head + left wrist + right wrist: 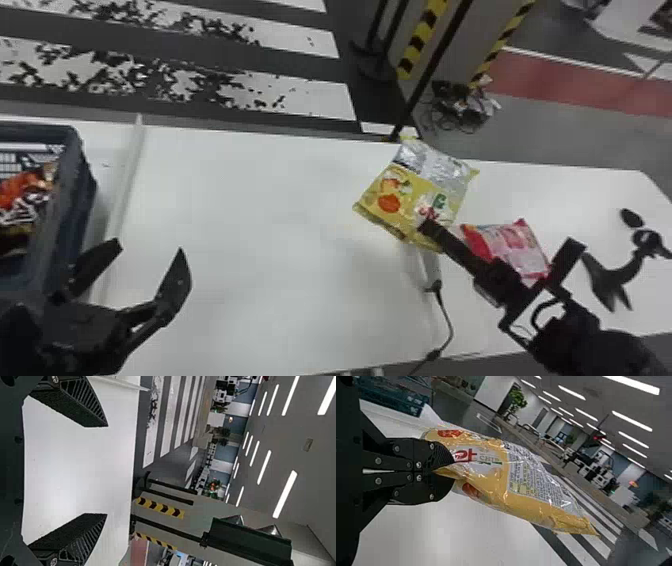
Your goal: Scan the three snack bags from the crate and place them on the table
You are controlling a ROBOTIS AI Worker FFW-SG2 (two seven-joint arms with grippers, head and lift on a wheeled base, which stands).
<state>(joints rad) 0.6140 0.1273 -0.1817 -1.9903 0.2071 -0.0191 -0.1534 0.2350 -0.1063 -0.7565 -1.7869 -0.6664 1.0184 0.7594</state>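
Your right pincer (431,231) has its fingers pinched together on a corner of the yellow snack bag (407,192), which you have above the white surface (240,225). Your left pincer (151,246) is spread wide with nothing between its fingers, near the blue crate (75,200) (you can see colourful packets (25,192) in there). A pink-and-red snack bag (512,242) lies on the surface, partly hidden by your right arm.
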